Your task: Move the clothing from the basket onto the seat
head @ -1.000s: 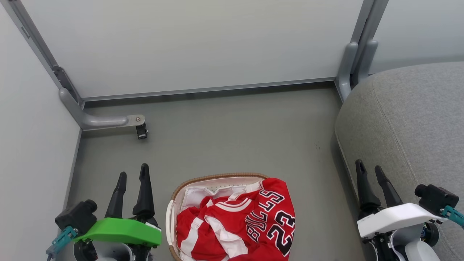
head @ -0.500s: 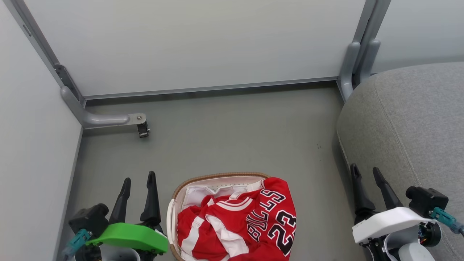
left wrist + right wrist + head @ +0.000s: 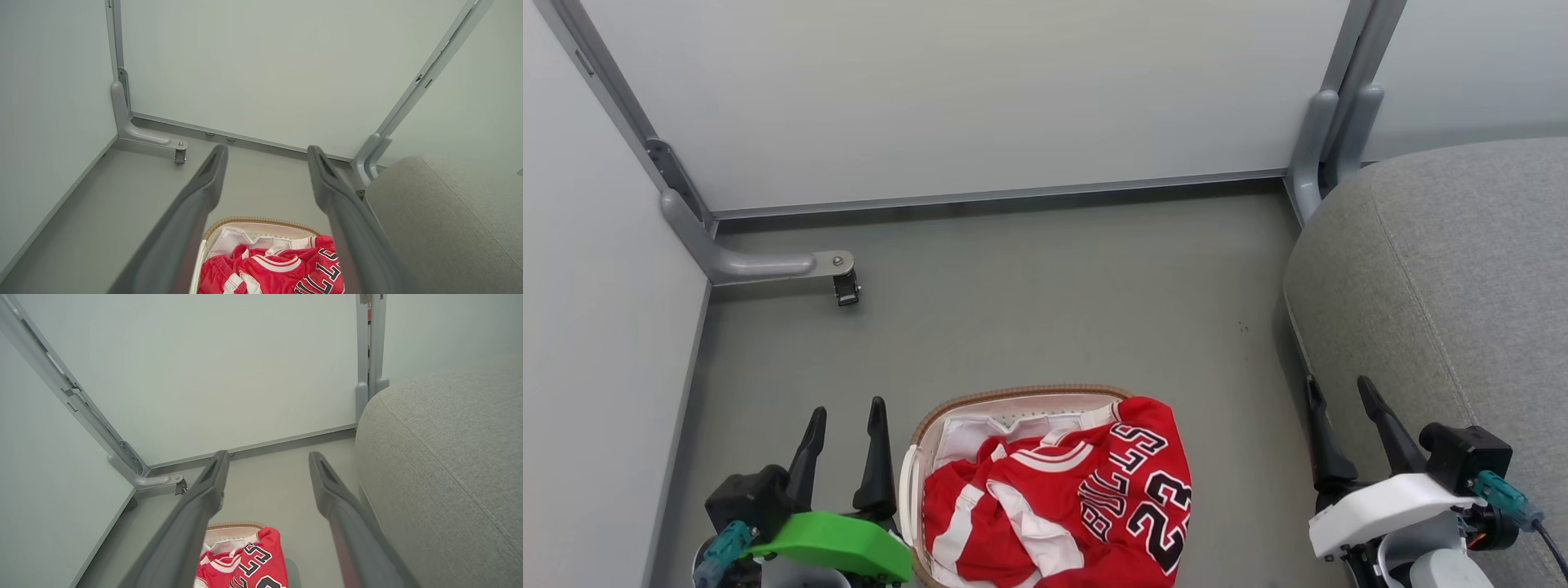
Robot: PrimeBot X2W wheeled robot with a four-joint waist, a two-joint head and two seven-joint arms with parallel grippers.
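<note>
The red clothing [image 3: 1062,506] with white stripes and "BULLS 23" lettering lies heaped in the cream basket [image 3: 1013,398] at the bottom middle, spilling over its right rim. The white liner [image 3: 968,433] shows at the back. The clothing [image 3: 265,269] and the basket rim [image 3: 261,220] lie between my left fingers in the left wrist view. My left gripper [image 3: 845,412] stands open just left of the basket, nothing in it. My right gripper [image 3: 1339,390] is open at the lower right, at the left edge of the grey seat [image 3: 1445,278]. The seat [image 3: 445,457] and clothing [image 3: 249,563] appear from the right wrist.
Pale partition panels wall in the grey floor [image 3: 1045,302] at the back and left. A grey panel foot with a small caster [image 3: 845,287] juts out at the left. Upright grey posts [image 3: 1327,122] stand at the back right beside the seat.
Both grippers have drawn back toward the bottom of the head view, the left one also shifting right toward the basket. The view has shifted slightly. The clothing and basket lie as before.
</note>
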